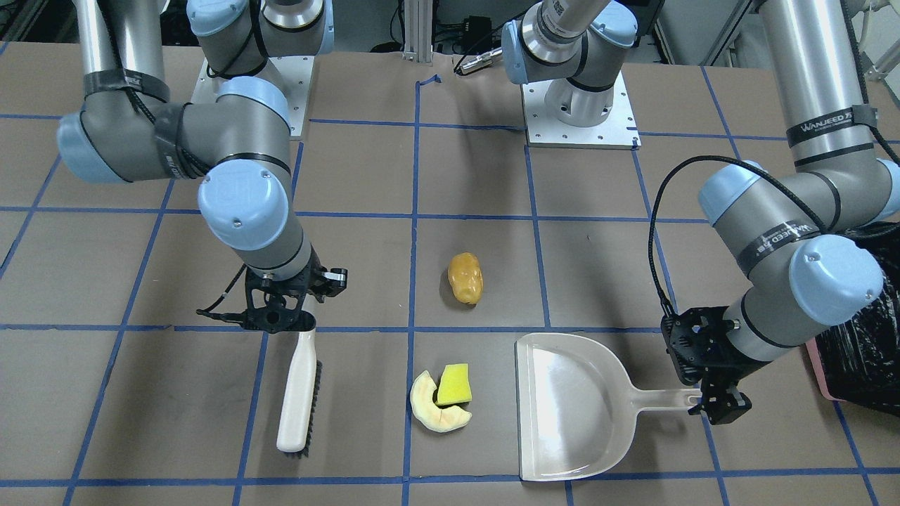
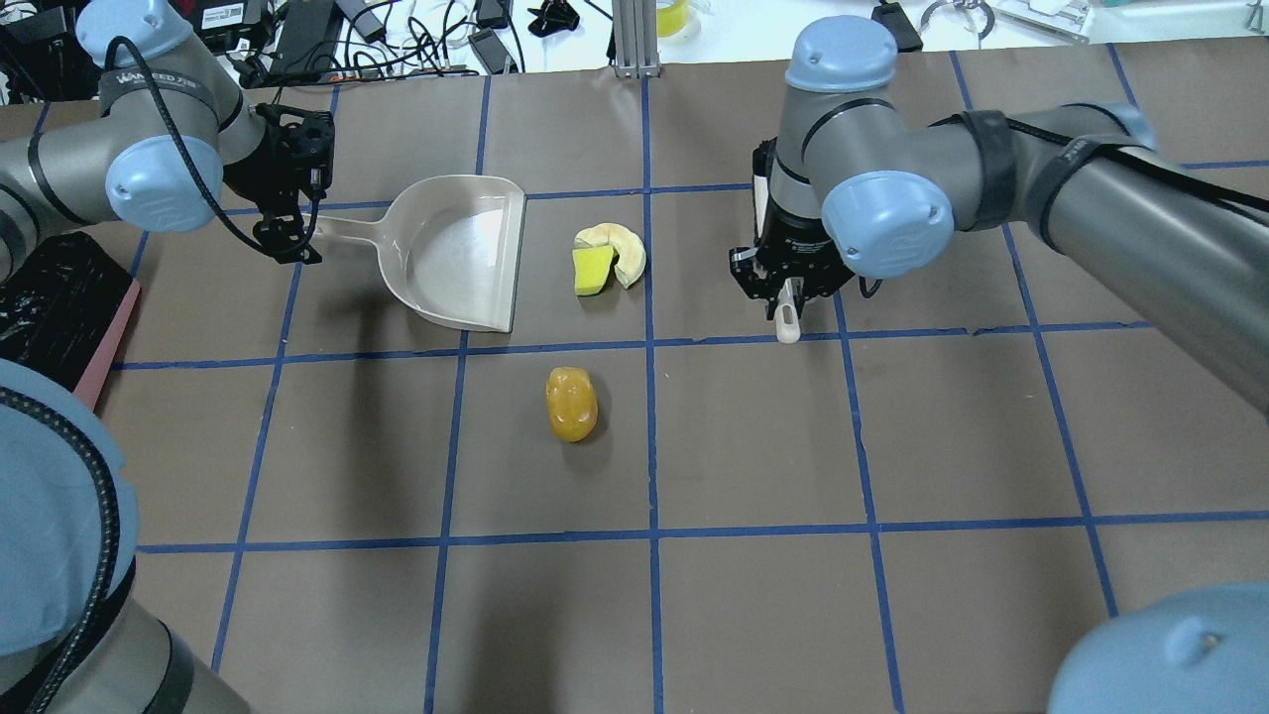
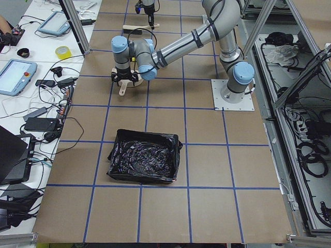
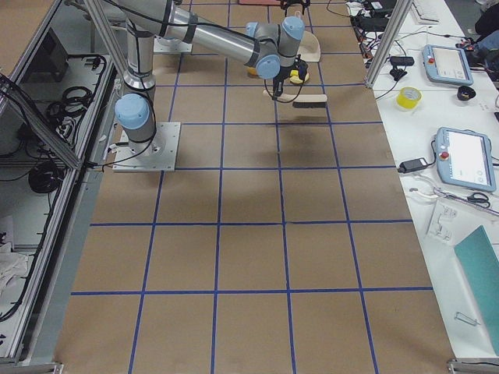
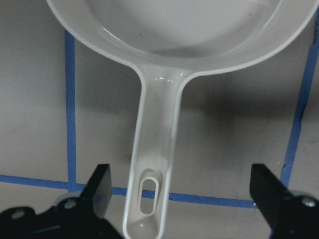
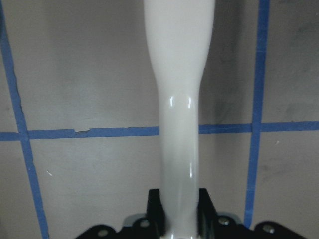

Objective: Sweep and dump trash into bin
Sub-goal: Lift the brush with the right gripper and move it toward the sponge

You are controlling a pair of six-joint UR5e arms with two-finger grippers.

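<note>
Front view: potato-like piece, crescent slice and sponge block lie between the two jaws; light, loose, probably better swept than gripped. Bin beyond left jaws, partly hidden by arm. Right wrist: right gripper clamped on brush handle. Left wrist: left gripper wide open, straddling dustpan handle, not touching.
</note>
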